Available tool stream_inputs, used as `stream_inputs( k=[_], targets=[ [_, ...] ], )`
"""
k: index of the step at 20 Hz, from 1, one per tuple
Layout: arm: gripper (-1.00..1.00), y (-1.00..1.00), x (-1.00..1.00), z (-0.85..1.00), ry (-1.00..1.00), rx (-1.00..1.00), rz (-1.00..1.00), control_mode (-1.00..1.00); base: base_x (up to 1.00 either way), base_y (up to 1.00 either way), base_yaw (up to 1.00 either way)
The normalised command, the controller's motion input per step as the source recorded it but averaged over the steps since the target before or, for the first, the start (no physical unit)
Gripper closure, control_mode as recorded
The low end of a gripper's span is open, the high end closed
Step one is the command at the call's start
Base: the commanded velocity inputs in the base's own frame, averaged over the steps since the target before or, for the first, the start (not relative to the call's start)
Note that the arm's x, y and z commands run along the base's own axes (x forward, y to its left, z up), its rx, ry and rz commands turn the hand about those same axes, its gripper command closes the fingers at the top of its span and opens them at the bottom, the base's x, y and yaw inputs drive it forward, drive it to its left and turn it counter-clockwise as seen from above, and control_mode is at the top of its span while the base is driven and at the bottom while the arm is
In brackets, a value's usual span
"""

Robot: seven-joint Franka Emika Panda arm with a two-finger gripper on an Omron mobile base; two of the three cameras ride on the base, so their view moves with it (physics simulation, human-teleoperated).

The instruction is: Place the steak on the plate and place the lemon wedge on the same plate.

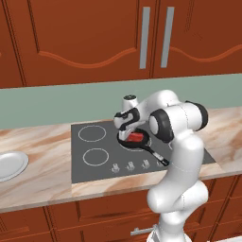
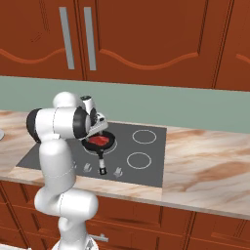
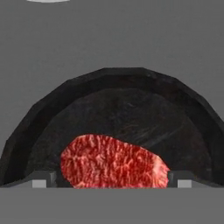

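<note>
steak (image 3: 113,162) in pan (image 3: 183,109), unpicked | end effector (image 3: 111,183) spread wide, straddling it, holding nothing | plate (image 1: 10,164) bare | both placements pending

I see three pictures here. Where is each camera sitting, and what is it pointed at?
Left base view: behind the arm on its left, looking forward and down at the stovetop; the white arm rises lower right.
Right base view: behind on its right, same stovetop; arm rises lower left.
Hand view: on the hand, looking down into the pan at the steak; open tool tips at the bottom.
All three share pan and steak.
</note>
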Motion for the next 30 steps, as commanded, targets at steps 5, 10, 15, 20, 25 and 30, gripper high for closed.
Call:
stream_inputs(
  k=[5, 10, 15, 20, 25, 30],
  targets=[
    [-1.00, 0.03, 0.05, -0.11, -0.02, -0.02, 0.04, -1.00, 0.00, 0.00, 0.00],
    [-1.00, 0.05, 0.06, -0.14, 0.00, -0.01, 0.02, -1.00, 0.00, 0.00, 0.00],
    [-1.00, 0.02, 0.08, -0.12, 0.00, 0.00, 0.03, -1.00, 0.00, 0.00, 0.00],
    [-1.00, 0.00, 0.02, -0.15, 0.00, 0.00, 0.03, -1.00, 0.00, 0.00, 0.00],
    [-1.00, 0.00, 0.00, -0.17, 0.00, 0.00, 0.03, -1.00, 0.00, 0.00, 0.00],
    [1.00, 0.00, 0.00, -0.13, 0.00, 0.00, 0.03, -1.00, 0.00, 0.00, 0.00]
  ],
)
